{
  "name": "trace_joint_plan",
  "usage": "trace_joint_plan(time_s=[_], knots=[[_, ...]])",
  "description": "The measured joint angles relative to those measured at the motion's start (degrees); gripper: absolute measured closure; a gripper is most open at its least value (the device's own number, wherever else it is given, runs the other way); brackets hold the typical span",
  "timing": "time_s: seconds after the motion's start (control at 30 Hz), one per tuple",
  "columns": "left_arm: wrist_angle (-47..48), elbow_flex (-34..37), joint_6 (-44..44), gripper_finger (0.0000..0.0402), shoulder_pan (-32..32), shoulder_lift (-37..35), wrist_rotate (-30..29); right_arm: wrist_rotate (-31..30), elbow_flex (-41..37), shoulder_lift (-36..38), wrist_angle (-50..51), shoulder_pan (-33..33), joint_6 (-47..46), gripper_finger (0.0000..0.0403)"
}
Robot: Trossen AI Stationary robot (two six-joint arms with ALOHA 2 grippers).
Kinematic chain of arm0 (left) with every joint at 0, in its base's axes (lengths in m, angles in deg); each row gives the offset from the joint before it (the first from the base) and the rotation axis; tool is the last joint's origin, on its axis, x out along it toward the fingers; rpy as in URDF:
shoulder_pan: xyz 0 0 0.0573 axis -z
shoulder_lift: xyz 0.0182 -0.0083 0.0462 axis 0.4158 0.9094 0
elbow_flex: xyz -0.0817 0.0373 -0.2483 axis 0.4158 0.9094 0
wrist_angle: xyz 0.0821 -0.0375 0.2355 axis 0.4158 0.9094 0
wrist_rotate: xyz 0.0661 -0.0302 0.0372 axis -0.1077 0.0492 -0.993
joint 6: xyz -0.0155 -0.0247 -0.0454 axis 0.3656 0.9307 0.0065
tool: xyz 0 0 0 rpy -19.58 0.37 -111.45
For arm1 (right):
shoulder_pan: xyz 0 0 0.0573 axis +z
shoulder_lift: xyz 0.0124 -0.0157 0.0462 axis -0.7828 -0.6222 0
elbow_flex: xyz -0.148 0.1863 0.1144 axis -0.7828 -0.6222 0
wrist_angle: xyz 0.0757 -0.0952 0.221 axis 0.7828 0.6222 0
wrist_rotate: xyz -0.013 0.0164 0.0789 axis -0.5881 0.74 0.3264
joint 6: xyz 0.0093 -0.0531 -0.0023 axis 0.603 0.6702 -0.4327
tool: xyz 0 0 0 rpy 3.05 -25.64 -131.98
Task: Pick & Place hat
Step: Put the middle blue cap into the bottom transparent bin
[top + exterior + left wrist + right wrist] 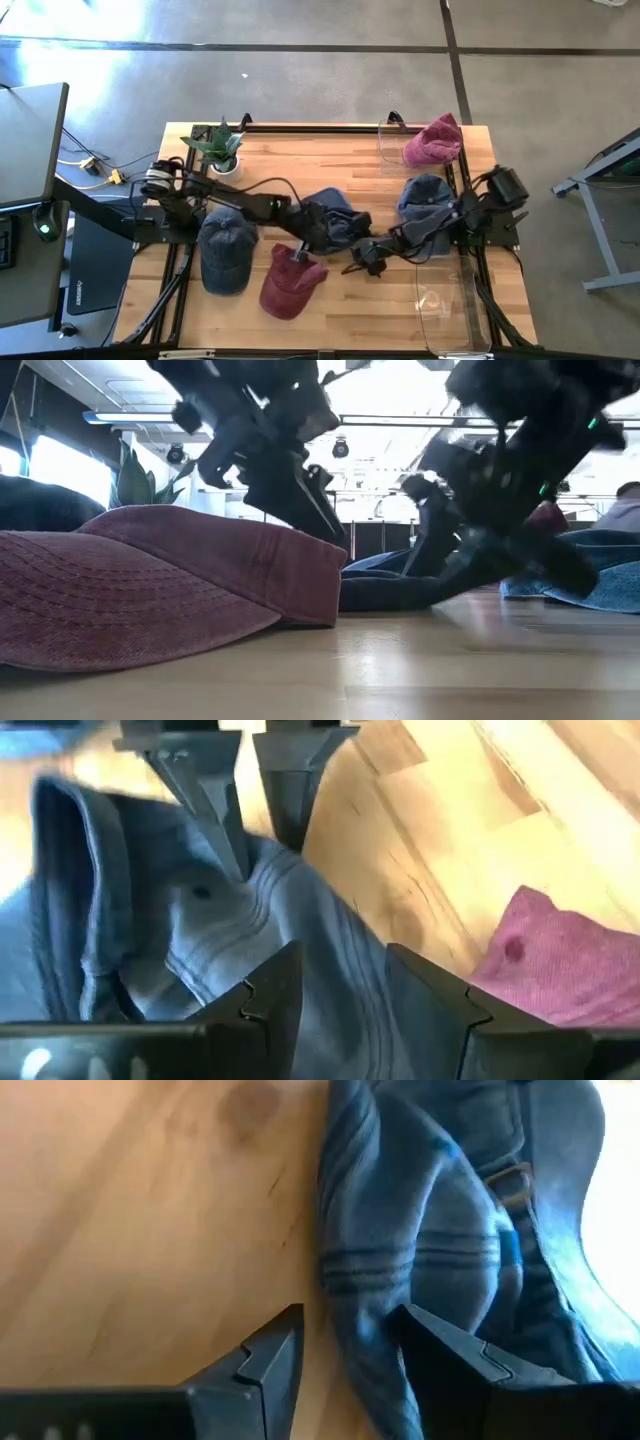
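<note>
Blue hat (335,226) between both claws, mid-table

Right end effector (345,1350) parted — blue hat (440,1250) between fingers, wooden table (130,1210)

Two dark, near-black jointed arms are seen, built of chunky links, with black cables looped along each. The left gripper (345,1005) is shown with matte dark-grey fingers, angular and wedge-shaped, a small notch cut into each inner edge. The same stepped, notched fingers are carried by the right gripper (345,1350).
</note>
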State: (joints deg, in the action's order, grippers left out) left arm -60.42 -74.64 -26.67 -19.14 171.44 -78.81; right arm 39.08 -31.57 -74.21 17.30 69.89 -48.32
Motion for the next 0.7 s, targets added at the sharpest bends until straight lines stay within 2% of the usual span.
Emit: trace_joint_plan(time_s=[0.13, 0.27, 0.33, 0.47, 0.53, 0.6, 0.7], knots=[[-1.7, 0.2, 2.3, 0.0262, -3.0, 3.7, 1.4, 0.6, 1.5, -3.4, -2.8, -1.7, 4.1, 0.028], [-5.7, 0.0, 2.7, 0.0262, -5.4, 5.7, 2.0, 6.5, 3.1, -2.7, -0.2, -2.3, 5.3, 0.0369], [-5.8, 0.2, 2.7, 0.0262, -6.6, 6.8, 4.2, 10.3, 4.1, -1.5, 2.8, -2.4, 4.6, 0.0392], [-7.0, 0.0, 2.3, 0.0262, -7.8, 8.9, 9.4, 19.9, 5.5, 1.7, 6.9, -2.6, 0.2, 0.0369], [-6.9, 0.1, 2.3, 0.0262, -7.8, 9.8, 9.7, 23.3, 5.4, 2.4, 7.2, -3.2, -2.3, 0.0365], [-7.6, 0.1, 2.3, 0.0262, -7.7, 10.6, 9.3, 25.5, 5.4, 2.7, 7.1, -3.8, -4.3, 0.0366], [-7.7, 0.0, 3.3, 0.0262, -7.6, 11.0, 6.2, 25.3, 5.4, 2.7, 7.1, -4.2, -6.4, 0.0365]])
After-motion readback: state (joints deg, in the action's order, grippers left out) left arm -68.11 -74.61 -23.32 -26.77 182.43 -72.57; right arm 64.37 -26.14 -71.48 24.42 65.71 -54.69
